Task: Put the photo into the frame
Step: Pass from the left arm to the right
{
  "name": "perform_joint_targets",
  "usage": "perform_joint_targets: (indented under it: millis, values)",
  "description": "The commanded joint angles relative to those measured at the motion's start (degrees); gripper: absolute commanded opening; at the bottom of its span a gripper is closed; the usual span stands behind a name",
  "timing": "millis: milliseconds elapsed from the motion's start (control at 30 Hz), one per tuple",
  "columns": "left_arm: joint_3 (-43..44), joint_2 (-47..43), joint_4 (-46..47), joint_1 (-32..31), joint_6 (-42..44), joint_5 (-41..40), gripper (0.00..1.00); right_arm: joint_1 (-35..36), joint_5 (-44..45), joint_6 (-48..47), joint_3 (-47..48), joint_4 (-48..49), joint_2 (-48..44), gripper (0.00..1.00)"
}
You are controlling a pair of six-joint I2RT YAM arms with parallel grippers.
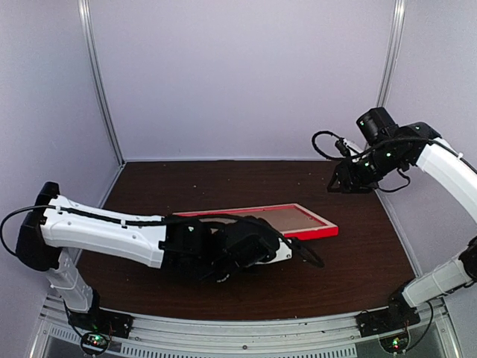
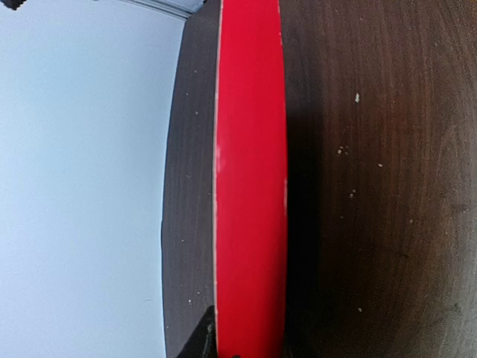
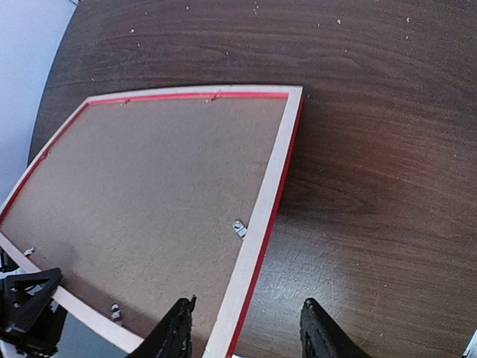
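Observation:
The frame (image 1: 320,231) lies back-up near the middle of the table, with a brown backing board (image 1: 287,218) filling it. The photo is hidden. My left gripper (image 1: 297,246) is shut on the frame's near edge. In the left wrist view the red edge (image 2: 250,186) runs straight out from between the jaws (image 2: 246,350). In the right wrist view that side of the frame looks raised off the table. My right gripper (image 1: 341,181) hangs open high over the frame's right end. Its fingers (image 3: 175,332) straddle the pale wooden rail (image 3: 268,194) from above, well clear of it.
The dark wooden table (image 1: 223,179) is closed in by pale walls at the back and both sides. Small metal tabs (image 3: 238,228) hold the backing board (image 3: 149,194) in the frame. My left arm (image 1: 112,231) stretches low across the table's near left.

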Motion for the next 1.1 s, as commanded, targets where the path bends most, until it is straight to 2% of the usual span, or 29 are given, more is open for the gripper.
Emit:
perform_joint_targets:
  millis: [0,167,467,600,833,933,1067]
  values:
    - [10.6,-5.3,-6.5,1.8,1.4,-0.3,0.0,-1.4,1.9,-0.9,2.5,0.8,-2.0,0.5]
    - [20.1,-6.2,-14.3,5.6,-1.0,4.2,0.0,-3.5,2.0,-0.9,4.6,2.8,-4.3,0.52]
    - [35.2,-5.6,-27.7,16.4,-8.9,23.4,0.0,-5.3,0.6,-3.8,7.2,4.6,-6.8,0.55]
    - [41.0,-3.9,-34.4,21.2,-9.5,29.6,0.0,-5.3,-4.0,-6.1,3.1,11.3,-10.7,0.65]
    - [44.9,-1.4,-41.3,29.2,-6.0,41.8,0.0,-3.4,-13.4,-9.8,-0.4,20.8,-12.8,0.81]
    - [46.7,1.2,-44.0,30.9,-4.1,46.8,0.0,-1.3,-15.4,-12.7,0.3,21.4,-11.7,0.84]
    - [49.9,4.7,-47.6,31.5,-0.5,49.5,0.0,3.0,-14.6,-18.3,3.0,19.2,-9.8,0.86]
